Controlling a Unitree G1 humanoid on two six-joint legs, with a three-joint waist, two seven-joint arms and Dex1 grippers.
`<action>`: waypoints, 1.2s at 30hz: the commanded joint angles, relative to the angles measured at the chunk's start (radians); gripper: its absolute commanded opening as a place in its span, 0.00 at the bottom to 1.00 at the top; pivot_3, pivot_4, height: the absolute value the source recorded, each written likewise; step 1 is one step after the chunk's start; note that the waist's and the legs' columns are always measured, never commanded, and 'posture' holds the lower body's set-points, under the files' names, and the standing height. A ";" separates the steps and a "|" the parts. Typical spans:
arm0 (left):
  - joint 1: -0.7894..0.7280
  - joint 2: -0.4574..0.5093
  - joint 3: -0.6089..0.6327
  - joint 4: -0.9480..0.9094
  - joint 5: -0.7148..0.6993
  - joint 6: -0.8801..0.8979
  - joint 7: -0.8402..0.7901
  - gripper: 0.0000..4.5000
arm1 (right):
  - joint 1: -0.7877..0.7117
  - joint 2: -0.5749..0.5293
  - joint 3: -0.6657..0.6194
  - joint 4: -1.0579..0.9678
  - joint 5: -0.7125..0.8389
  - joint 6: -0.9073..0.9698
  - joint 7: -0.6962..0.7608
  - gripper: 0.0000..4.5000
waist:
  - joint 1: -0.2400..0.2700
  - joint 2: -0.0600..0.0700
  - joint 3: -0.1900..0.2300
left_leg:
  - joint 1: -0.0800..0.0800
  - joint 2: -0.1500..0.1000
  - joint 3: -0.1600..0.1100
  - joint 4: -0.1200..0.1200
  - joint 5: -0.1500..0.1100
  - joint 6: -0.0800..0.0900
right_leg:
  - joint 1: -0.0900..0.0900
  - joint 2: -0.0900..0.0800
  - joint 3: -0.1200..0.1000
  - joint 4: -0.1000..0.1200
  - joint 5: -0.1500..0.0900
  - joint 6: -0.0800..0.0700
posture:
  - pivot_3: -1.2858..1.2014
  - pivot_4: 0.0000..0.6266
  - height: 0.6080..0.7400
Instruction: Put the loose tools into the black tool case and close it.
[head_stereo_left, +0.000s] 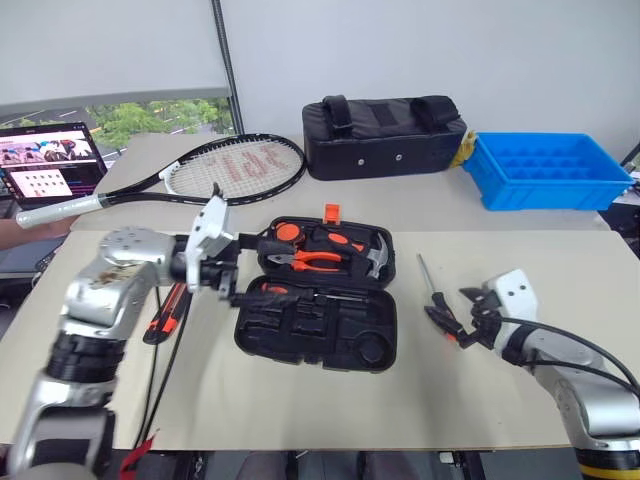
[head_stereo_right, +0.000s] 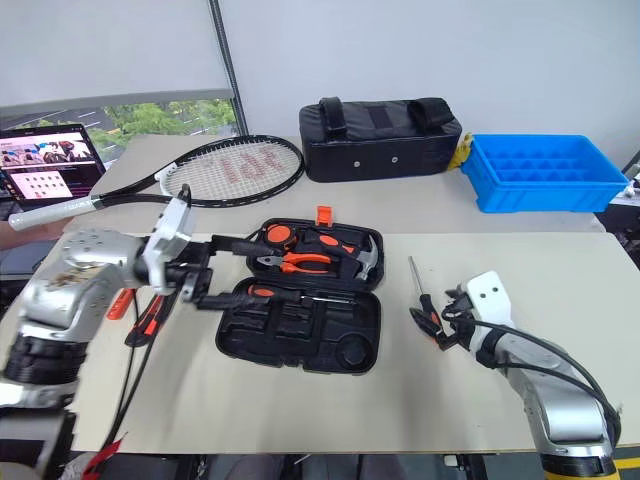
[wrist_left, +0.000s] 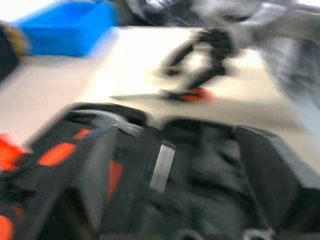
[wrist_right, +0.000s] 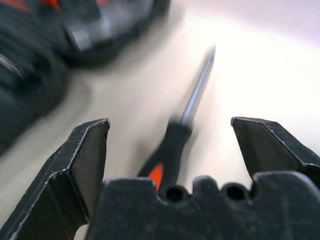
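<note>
Your right gripper (wrist_right: 170, 145) stands wide, fingers either side of a screwdriver (wrist_right: 187, 122) on the table (head_stereo_left: 300, 395); from the head view it sits right of the open tool case (head_stereo_left: 318, 298). Your left gripper (head_stereo_left: 228, 282) hangs open at the case's left edge, empty. Beyond it, a utility knife (head_stereo_left: 168, 312) lies on the table.

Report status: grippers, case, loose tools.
Left gripper open, empty, at the case's left edge. Right gripper open over screwdriver. Tool case open. Utility knife loose, left.
</note>
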 joint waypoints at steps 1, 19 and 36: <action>-0.007 0.082 -0.004 -0.071 0.005 0.012 -0.049 0.99 | -0.053 0.041 -0.011 -0.088 0.050 0.259 -0.103 1.00 | 0.005 -0.001 0.000 | 0.000 0.000 0.000 0.000 0.000 0.000 | 0.000 0.000 0.000 0.000 0.000 0.000 | 0.52 0.24 0.92; -0.038 0.089 -0.006 -0.089 -0.017 0.002 -0.060 1.00 | -0.136 -0.015 -0.053 -0.052 -0.010 0.334 -0.175 0.22 | 0.010 -0.001 0.000 | 0.000 -0.001 0.001 0.000 0.000 0.001 | -0.002 0.004 0.002 -0.002 0.000 0.000 | 0.52 0.24 0.92; 0.189 0.216 0.215 -0.146 -0.055 0.054 0.018 1.00 | -0.449 -0.118 0.384 0.049 -0.106 -0.265 0.384 0.22 | -0.007 -0.001 0.002 | -0.002 0.000 0.001 0.000 -0.001 0.002 | -0.005 0.004 0.004 0.000 0.000 0.000 | 0.52 0.24 0.92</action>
